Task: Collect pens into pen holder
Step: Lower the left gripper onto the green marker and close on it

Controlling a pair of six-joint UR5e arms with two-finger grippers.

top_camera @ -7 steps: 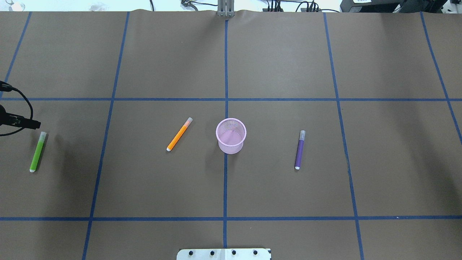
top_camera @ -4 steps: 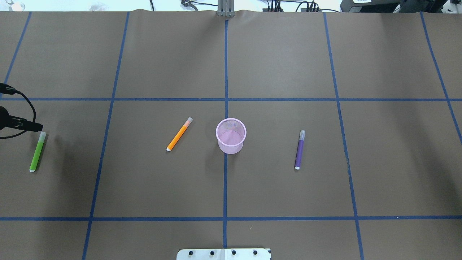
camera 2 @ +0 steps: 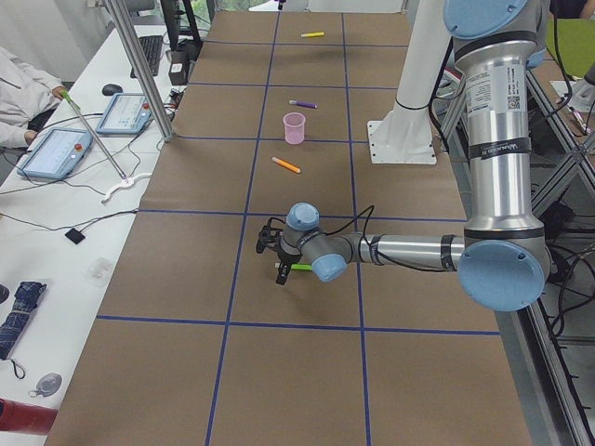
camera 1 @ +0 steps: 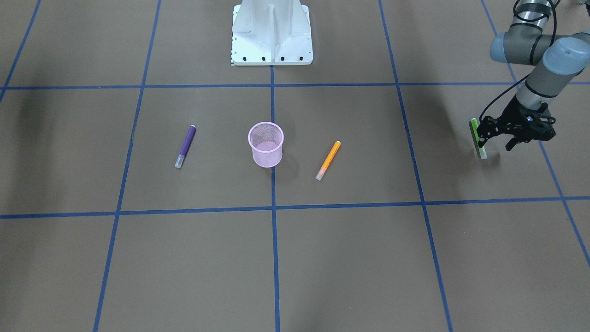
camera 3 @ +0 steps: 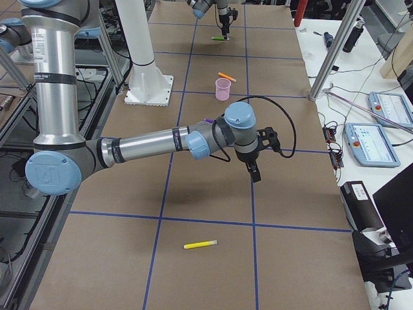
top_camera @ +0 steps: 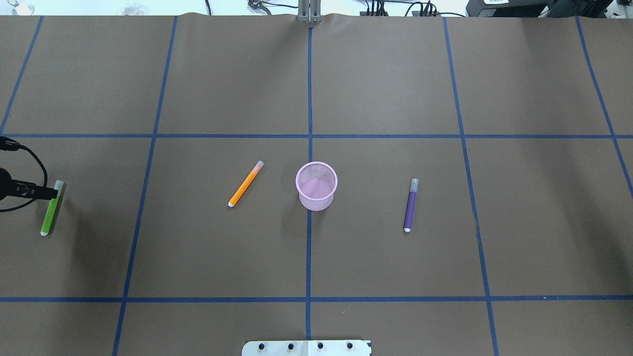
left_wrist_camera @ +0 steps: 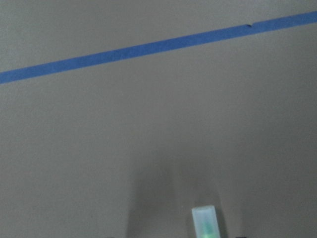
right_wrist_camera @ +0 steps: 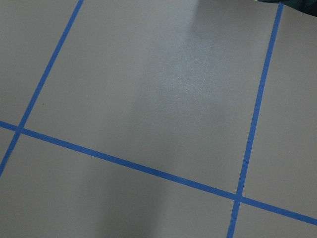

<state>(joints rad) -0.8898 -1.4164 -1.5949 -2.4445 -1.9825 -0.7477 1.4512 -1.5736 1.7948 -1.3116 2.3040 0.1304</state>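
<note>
Brown paper gridded with blue tape covers the table (top_camera: pixel 376 79), and all four pens lie flat on it; none is in the cup yet.

At the far left edge of the overhead view, the left gripper (camera 1: pixel 495 142) reaches in over the green pen (top_camera: pixel 50 212). Its fingers are spread apart and hold nothing. The pen's long axis runs almost straight up and down the frame, with the pale cap at the top, and the gripper sits over that cap end, not over the middle. In the front-facing view the two fingers are set apart across the pen's width, so closing them should pinch its sides. That view is too small to settle whether the pen lies squarely between the fingers or under one of them. The left wrist camera shows only the cap at the bottom centre.

Further right, in the middle left of the frame, the orange pen (top_camera: pixel 245 184) lies on a diagonal. The pink mesh pen holder (top_camera: pixel 316 197) stands upright at the centre, and the purple pen (top_camera: pixel 410 206) lies to its right, near-vertical in the frame.

The right gripper (camera 3: pixel 255 169) appears only in the right side view. It hangs above bare paper, well away from every pen, and I cannot tell how its jaws stand. The left arm is clearly the nearer one for the green pen.
</note>
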